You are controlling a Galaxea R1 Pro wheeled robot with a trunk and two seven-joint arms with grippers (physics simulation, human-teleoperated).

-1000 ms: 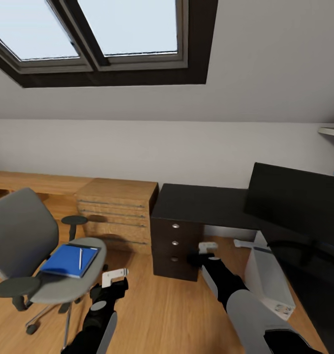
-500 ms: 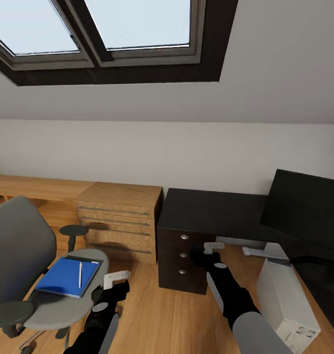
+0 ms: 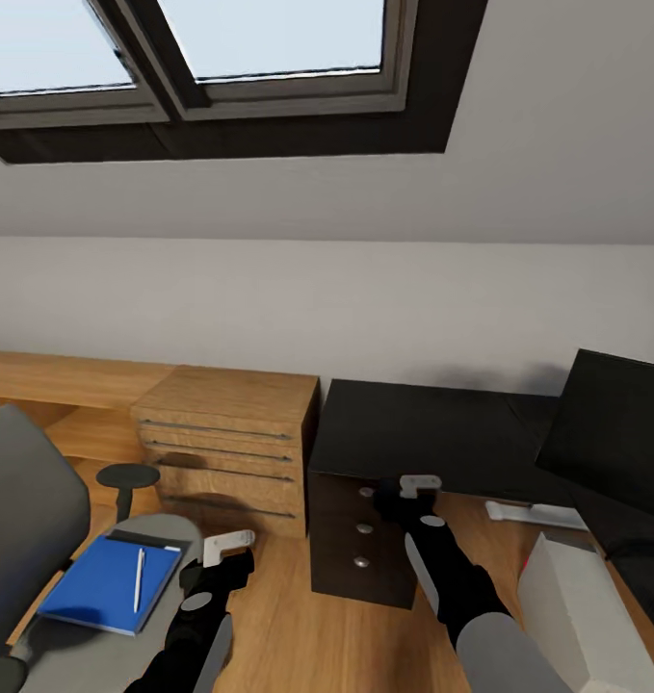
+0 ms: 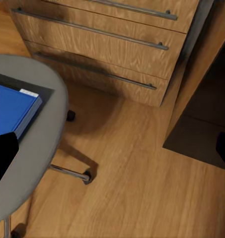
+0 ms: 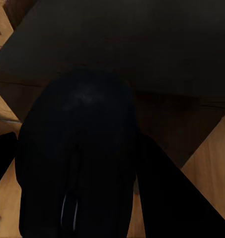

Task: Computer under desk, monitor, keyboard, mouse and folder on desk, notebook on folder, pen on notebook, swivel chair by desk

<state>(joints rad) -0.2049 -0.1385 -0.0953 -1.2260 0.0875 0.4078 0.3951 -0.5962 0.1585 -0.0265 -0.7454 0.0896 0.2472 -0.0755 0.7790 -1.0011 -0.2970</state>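
Closer now, view swung left; mouse point(image 5: 77, 158) clamped in my right pincer point(image 3: 410, 493) beside the dark tabletop point(image 3: 423, 433). Left pincer point(image 3: 221, 551) wide, near the chair's point(image 3: 28, 510) folder point(image 3: 105, 585). Risk: clipping the tabletop edge, knocking the mouse loose.

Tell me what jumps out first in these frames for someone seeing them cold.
The blue notebook with a white pen on it, lying on the grey swivel chair at lower left. Then the dark desk at centre with the black monitor at its right end. In the right wrist view, the right gripper holds a black mouse.
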